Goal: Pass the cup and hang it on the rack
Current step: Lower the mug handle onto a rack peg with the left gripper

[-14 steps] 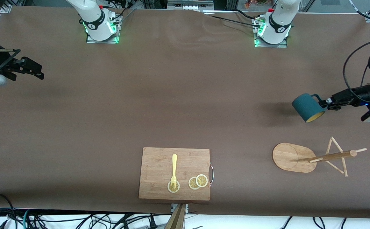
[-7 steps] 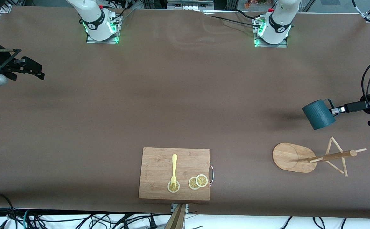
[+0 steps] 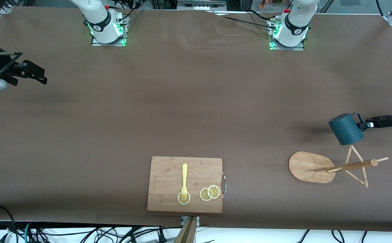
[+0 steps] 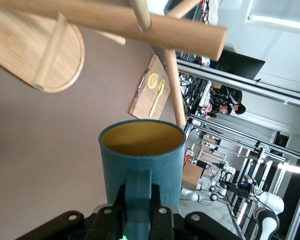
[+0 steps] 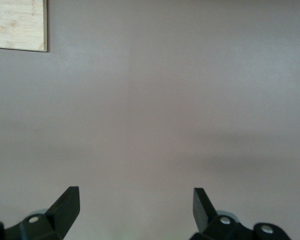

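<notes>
- The cup (image 3: pixel 345 129) is seen ribbed and matt teal.
- The rack (image 3: pixel 331 166) and board (image 3: pixel 185 184) are shown in pale bamboo.
- The table (image 3: pixel 182 101) is covered in matt brown.

In the front view we are seeing only part of the left gripper (image 3: pixel 364 125): its body is cut off by the picture's edge, and its fingertips are hiding against the handle of the cup (image 3: pixel 345 129). The cup is turning its closed bottom up there, so its mouth is hidden, and it is covering the tip of one peg of the rack (image 3: pixel 331 167). In the left wrist view the rack's base and pole are running out of the picture. The right gripper (image 3: pixel 35 76) is sitting at the picture's edge, far from the rack, with its arm cut off.
</notes>
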`<control>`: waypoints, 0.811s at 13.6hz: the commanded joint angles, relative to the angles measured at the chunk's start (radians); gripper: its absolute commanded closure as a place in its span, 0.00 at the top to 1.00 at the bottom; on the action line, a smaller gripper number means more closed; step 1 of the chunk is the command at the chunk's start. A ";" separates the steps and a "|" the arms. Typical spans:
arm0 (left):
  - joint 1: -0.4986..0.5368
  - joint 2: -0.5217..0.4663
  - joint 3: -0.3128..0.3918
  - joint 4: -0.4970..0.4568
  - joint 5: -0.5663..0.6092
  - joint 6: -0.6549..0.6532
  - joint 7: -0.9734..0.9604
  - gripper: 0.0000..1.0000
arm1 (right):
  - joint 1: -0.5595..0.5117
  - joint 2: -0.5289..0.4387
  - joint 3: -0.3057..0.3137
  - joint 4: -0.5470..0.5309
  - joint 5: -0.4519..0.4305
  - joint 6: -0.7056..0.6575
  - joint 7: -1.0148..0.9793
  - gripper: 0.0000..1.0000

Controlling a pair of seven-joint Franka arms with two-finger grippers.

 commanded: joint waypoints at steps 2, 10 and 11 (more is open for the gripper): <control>-0.022 0.055 -0.006 0.095 0.008 -0.025 -0.038 0.00 | -0.002 0.005 0.000 0.021 0.001 -0.024 -0.016 1.00; 0.001 0.035 -0.012 0.064 0.017 -0.218 -0.038 0.00 | -0.002 0.005 0.000 0.021 0.001 -0.024 -0.016 1.00; 0.000 0.037 -0.012 0.068 0.008 -0.215 -0.038 0.00 | -0.002 0.005 0.000 0.021 0.001 -0.024 -0.016 1.00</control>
